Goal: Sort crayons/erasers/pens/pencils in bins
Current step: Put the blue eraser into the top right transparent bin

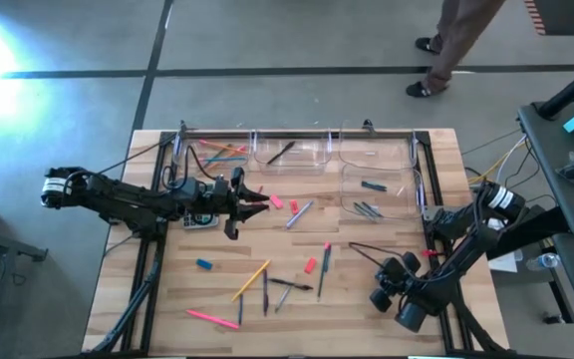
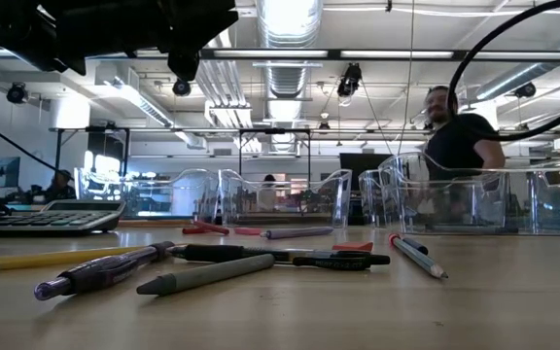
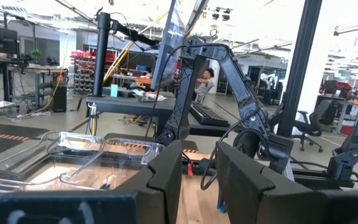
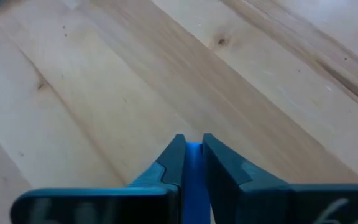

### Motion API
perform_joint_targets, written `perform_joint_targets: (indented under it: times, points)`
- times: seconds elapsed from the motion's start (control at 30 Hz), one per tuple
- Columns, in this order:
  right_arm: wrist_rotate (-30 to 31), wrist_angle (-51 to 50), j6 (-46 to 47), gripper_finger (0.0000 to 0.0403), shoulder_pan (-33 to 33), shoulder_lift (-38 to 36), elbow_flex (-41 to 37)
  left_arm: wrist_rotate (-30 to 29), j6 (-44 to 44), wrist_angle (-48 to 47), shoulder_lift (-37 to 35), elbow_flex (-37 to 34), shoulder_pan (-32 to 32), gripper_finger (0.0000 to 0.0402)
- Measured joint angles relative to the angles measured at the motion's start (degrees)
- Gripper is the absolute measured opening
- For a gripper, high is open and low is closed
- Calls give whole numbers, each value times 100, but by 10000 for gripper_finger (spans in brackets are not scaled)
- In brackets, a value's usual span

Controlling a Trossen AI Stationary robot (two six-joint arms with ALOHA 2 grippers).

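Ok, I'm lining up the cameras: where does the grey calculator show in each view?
High view: calculator left of centre, partly under the left arm.
Low view: far left.
Left wrist view: not in it.
Right wrist view: not in it.
Shared landmark: clear bins.

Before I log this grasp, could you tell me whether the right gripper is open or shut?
Shut on a blue object: the right gripper pinches it between its fingers.

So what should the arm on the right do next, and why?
Probably lift. The right gripper has its jaws closed on a small blue piece, likely an eraser, low over the bare table; the bins sit farther back.
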Motion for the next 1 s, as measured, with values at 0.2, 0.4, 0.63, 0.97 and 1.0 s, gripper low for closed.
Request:
perform_joint_targets:
  times: [0.2, 0.4, 0.63, 0.97, 1.0]
  points:
    - [176, -54, 16, 20, 2, -113, 1, 0, -2, 0, 0, 0, 0, 83]
    - [343, -80, -133, 7, 2, -284, 9, 0, 0, 0, 0, 0, 0, 83]
    - [491, -91, -212, 7, 0, -411, 11, -2, 44, -1, 0, 0, 0, 83]
    - [546, -98, -244, 8, 0, -458, 15, -2, 48, -2, 0, 0, 0, 83]
    - [589, -98, -246, 8, 0, -458, 15, -2, 48, -1, 0, 0, 0, 83]
